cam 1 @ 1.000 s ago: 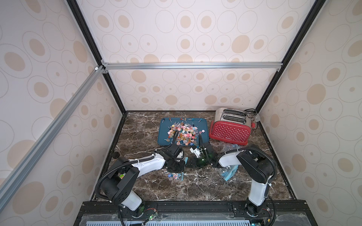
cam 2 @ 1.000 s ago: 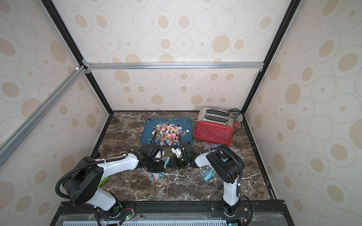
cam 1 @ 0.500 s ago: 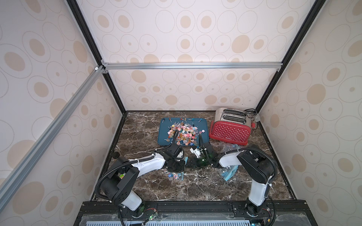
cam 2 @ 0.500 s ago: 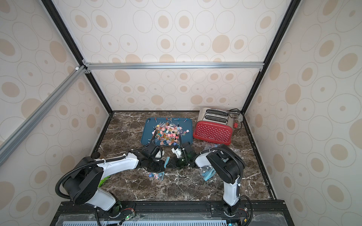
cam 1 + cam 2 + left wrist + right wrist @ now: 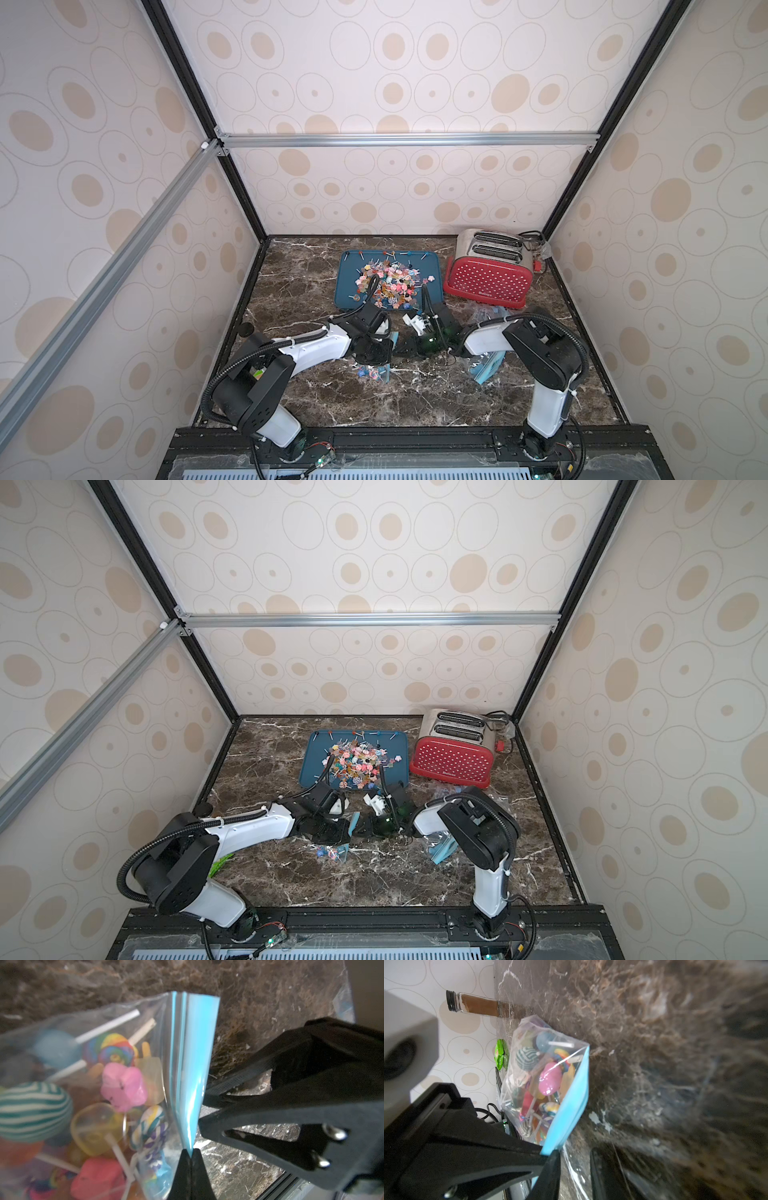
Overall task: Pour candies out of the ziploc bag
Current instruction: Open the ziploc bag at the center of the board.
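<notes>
The ziploc bag (image 5: 99,1028) is clear with a blue zip strip (image 5: 192,1059) and hangs just above the marble in front of the tray, seen small in both top views (image 5: 374,372) (image 5: 332,852). Candies (image 5: 122,1084) fill it: tiny coloured lollipops on white sticks. My left gripper (image 5: 190,1154) is shut on the end of the blue strip. My right gripper (image 5: 575,1155) is open beside the bag (image 5: 529,1059). One of its fingers (image 5: 552,1165) touches the strip's end, and only marble shows between the jaws. More candies (image 5: 386,282) lie heaped on the blue tray (image 5: 345,291).
A red toaster (image 5: 486,278) stands at the back right, next to the tray. Another crumpled clear bag with a blue strip (image 5: 486,370) lies under my right arm. A brown-filled bottle (image 5: 477,1004) and a green packet (image 5: 500,1056) sit near the left wall.
</notes>
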